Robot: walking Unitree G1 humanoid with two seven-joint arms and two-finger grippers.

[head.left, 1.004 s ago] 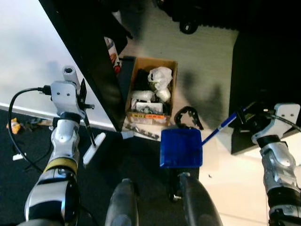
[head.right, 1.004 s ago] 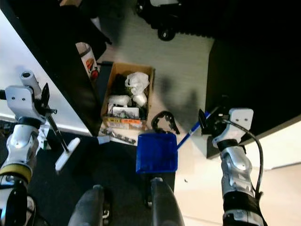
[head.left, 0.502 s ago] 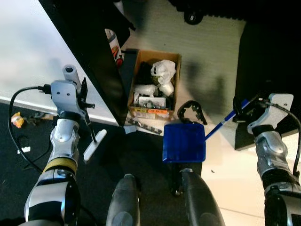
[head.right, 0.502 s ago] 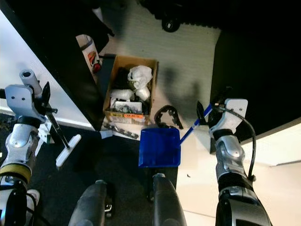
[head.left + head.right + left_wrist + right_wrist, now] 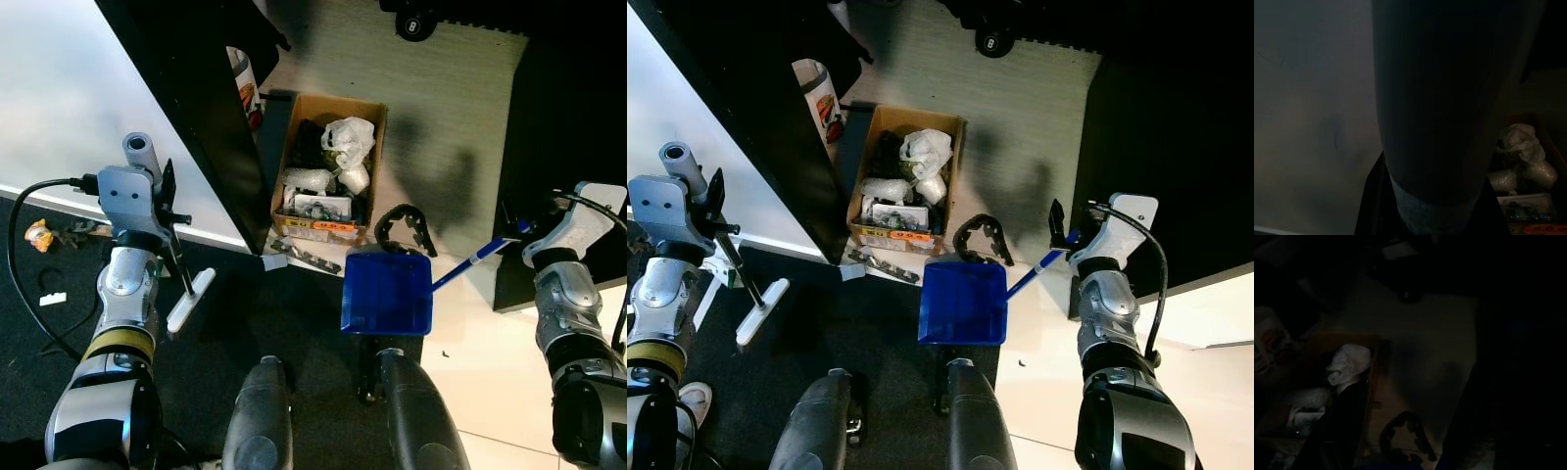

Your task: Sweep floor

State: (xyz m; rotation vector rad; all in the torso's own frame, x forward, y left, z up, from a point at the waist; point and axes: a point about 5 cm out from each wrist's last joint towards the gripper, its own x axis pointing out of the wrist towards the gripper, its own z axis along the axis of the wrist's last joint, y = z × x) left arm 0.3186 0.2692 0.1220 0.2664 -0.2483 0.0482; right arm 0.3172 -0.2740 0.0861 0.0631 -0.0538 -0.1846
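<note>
My left gripper (image 5: 168, 211) is shut on the dark stick of a broom whose white head (image 5: 191, 299) rests on the black mat at my left. In the left wrist view the broom's thick dark handle (image 5: 1435, 98) stands close before the camera. My right gripper (image 5: 511, 235) is open around the thin blue handle of a blue dustpan (image 5: 387, 292). The pan lies flat on the floor just ahead of my right foot (image 5: 411, 421). Small grey debris (image 5: 304, 257) lies between the pan and a cardboard box.
A cardboard box (image 5: 292, 147) of bags and rubbish stands ahead, beside a black panel (image 5: 196, 108). A black curved object (image 5: 402, 225) lies beyond the pan. Dark furniture (image 5: 568, 127) is on the right. An orange scrap (image 5: 39, 235) and a cable lie at far left.
The whole view has shifted, with the box and pan now sitting higher and further right in the picture. The left gripper keeps its hold; the dustpan handle lies slightly flatter.
</note>
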